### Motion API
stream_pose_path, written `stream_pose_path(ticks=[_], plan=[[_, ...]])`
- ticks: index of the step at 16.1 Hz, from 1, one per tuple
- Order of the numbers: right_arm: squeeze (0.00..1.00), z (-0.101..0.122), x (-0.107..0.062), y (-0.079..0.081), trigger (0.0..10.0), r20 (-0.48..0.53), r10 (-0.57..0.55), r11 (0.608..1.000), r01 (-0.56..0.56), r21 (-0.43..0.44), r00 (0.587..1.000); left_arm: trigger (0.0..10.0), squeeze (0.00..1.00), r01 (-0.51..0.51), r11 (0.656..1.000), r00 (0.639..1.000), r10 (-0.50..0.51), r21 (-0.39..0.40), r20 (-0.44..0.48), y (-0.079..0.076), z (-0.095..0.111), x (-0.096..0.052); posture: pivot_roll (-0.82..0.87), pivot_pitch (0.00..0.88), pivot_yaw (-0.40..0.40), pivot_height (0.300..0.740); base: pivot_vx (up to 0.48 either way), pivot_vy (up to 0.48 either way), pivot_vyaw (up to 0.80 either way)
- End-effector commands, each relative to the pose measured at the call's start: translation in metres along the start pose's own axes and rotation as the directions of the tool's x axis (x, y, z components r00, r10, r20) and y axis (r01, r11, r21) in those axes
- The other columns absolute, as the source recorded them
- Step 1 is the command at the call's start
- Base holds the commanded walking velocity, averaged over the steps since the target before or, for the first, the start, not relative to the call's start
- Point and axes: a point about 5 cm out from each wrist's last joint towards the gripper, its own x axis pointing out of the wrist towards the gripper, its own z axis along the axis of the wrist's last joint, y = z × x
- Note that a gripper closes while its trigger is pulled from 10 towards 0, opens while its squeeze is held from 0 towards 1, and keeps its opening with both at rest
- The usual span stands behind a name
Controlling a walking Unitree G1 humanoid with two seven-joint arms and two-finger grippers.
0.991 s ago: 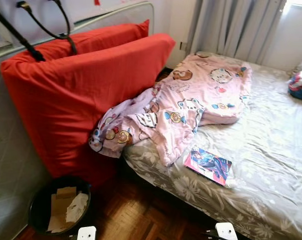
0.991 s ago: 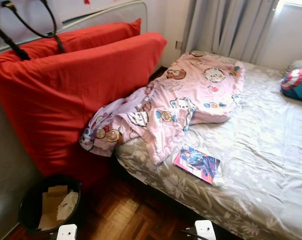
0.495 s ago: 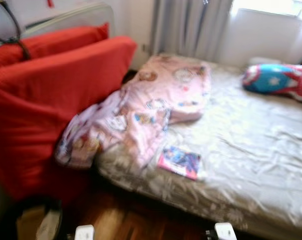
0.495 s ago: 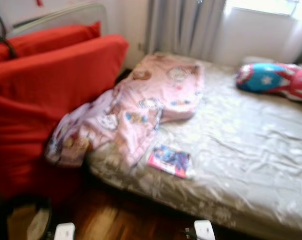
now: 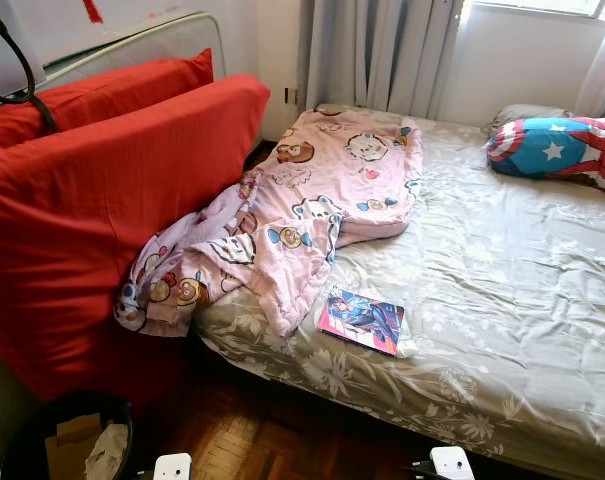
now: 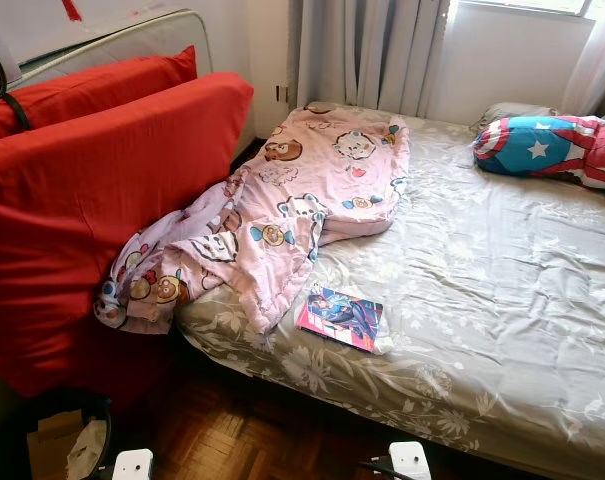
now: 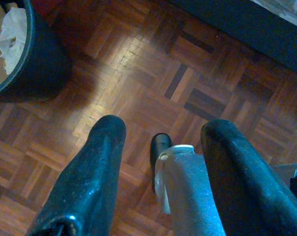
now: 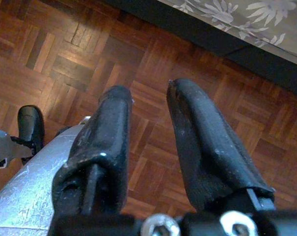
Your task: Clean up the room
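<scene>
Both arms hang over the floor, left gripper (image 7: pixel 163 142) and right gripper (image 8: pixel 150 128) spread, empty — step closer to the bed (image 5: pixel 522 300), then take the book (image 5: pixel 362 320) beside the blanket (image 5: pixel 312 200) by its near edge.

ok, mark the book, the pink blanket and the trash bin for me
book (image 5: pixel 362 320), left eye view, centre of its cover
pink blanket (image 5: pixel 322 190), left eye view, middle of the spread part
trash bin (image 7: pixel 38 59), left wrist view, outer wall

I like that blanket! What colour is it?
The blanket is pink with cartoon animals, clearest in the left eye view.
</scene>
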Motion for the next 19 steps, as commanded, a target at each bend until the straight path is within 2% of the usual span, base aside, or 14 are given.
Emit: stream_pose_path(ticks=[1, 3, 19], plan=[[0.00, 0.0637, 0.0106, 0.0144, 10.0, 0.139, 0.063, 0.970, -0.093, 0.225, 0.988, 10.0, 0.00, -0.051, 0.997, 0.997, 0.055, -0.060, 0.063, 0.0138, 0.0405, 0.0099, 0.09, 0.000, -0.062, 0.740, 0.000, 0.000, 0.00], [0.00, 0.0637, 0.0106, 0.0143, 10.0, 0.138, 0.064, 0.970, -0.094, 0.224, 0.988, 10.0, 0.00, -0.051, 0.997, 0.996, 0.055, -0.065, 0.064, 0.0137, 0.0406, 0.0099, 0.09, 0.000, -0.064, 0.740, 0.000, 0.000, 0.00], [0.00, 0.0671, 0.0107, 0.0134, 10.0, 0.143, 0.071, 0.972, -0.101, 0.212, 0.987, 10.0, 0.00, -0.047, 0.997, 0.996, 0.052, -0.067, 0.072, 0.0126, 0.0436, 0.0105, 0.10, 0.000, -0.077, 0.740, 0.268, 0.000, 0.00]])
